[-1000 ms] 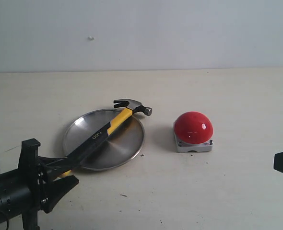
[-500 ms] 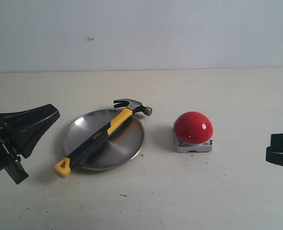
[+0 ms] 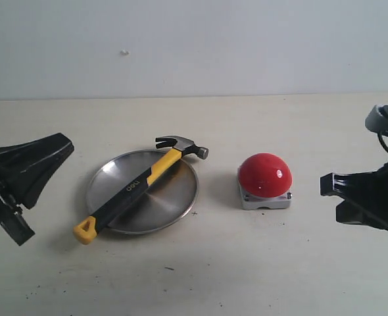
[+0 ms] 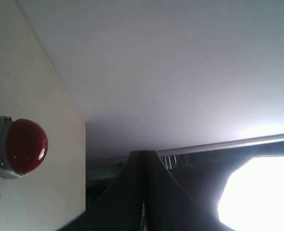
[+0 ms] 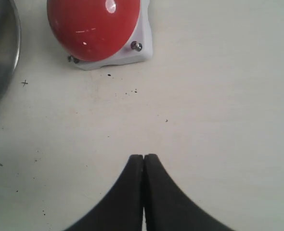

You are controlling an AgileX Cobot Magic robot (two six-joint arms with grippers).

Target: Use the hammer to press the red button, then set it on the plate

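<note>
— Where do my jaws stand?
— Both pairs are pressed together and hold nothing. Your left jaws, spread at the handle's end a second ago, have pulled back left. The right ones have come in, right of the button [image 3: 265, 172].
— And the hammer [image 3: 138, 184]?
— It lies free across the plate [image 3: 174, 197], its yellow end sticking out past the rim. The placing looks done.

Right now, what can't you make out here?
- Exterior view: hammer handle covers part of the plate; edges crop the left gripper and right gripper.
- Left wrist view: red button base cropped by the edge.
- Right wrist view: only a plate sliver shows; button top cropped.
</note>
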